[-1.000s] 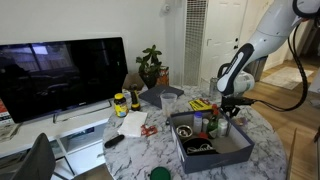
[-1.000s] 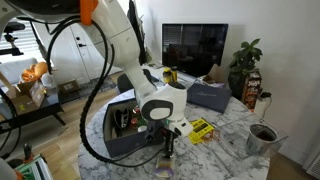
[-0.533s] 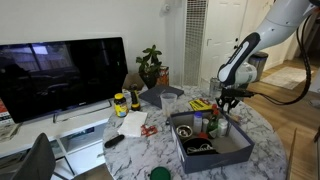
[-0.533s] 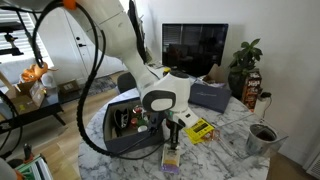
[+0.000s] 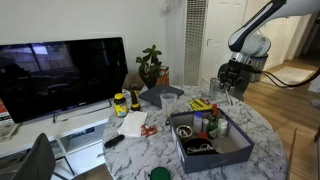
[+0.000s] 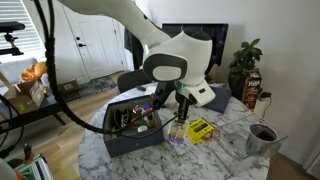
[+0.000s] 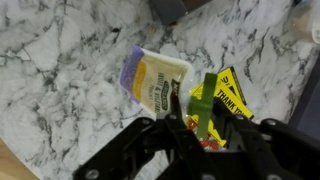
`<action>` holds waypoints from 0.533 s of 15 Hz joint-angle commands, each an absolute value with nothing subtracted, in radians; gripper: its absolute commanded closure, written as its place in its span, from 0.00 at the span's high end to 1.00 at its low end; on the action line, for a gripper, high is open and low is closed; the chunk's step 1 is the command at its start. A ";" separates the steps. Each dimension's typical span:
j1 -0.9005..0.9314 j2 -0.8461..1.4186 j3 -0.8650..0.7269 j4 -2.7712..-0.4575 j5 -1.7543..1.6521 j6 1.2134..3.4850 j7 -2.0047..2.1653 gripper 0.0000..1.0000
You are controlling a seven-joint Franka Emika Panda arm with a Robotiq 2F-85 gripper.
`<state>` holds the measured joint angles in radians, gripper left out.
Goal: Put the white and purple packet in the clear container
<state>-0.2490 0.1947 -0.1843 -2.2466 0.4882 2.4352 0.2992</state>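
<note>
1. The white and purple packet (image 7: 155, 80) is a flat rectangular sachet. It has a pale cream-white face with small print too blurred to read, and a purple band along its left edge and upper corner.
2. In the wrist view it shows tilted, above the marble table (image 7: 60, 60) and just beside a yellow packet (image 7: 228, 95) with black lettering.
3. The gripper (image 7: 180, 115) has its fingers drawn together, pinching the sachet at its lower right edge.
4. In an exterior view the packet (image 6: 178, 135) hangs just under the gripper (image 6: 182, 118), close to the yellow packet and beside the grey-blue tray (image 6: 125, 140).
5. In an exterior view the clear container (image 5: 170, 102) stands on the table, apart from the gripper (image 5: 228, 82), with the tray (image 5: 215, 152) nearer the camera.
</note>
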 commanded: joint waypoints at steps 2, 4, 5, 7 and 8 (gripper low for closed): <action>-0.254 0.174 -0.195 -2.247 0.492 2.401 0.293 0.11; -0.273 0.155 -0.178 -2.214 0.659 2.389 0.298 0.11; -0.274 0.148 -0.187 -2.195 0.693 2.391 0.306 0.11; -0.282 0.152 -0.206 -2.138 0.756 2.393 0.321 0.11; -0.282 0.161 -0.213 -2.110 0.787 2.408 0.332 0.11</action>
<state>-0.2662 0.1658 -0.1942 -2.1696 0.7013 2.4057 0.3042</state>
